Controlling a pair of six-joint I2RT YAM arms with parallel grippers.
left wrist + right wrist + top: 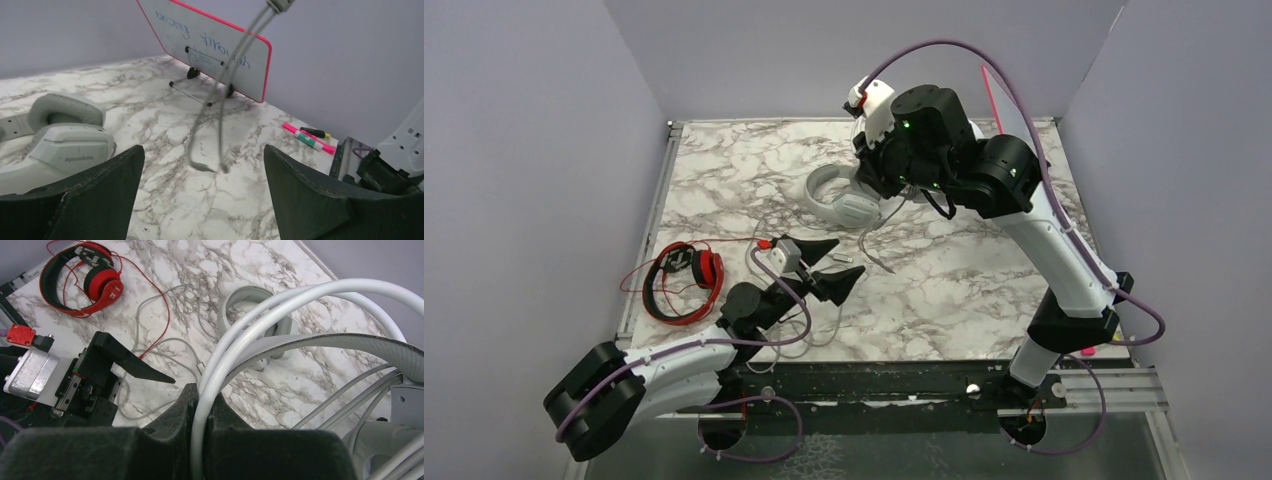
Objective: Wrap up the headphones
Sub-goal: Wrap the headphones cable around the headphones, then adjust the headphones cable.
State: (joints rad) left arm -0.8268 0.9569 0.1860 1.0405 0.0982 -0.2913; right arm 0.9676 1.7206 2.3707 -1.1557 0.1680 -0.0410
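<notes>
- Right gripper is clamped tight on the band of the white headset, up above the table.
- yeah, and left gripper hangs spread wide, empty, red headset lying nearby.

Marble-patterned table; at its left edge lies a red-and-black headset; toward the far middle, a light grey headset; thin grey cables trail between them; far right, a small whiteboard on its stand, markers near it.
</notes>
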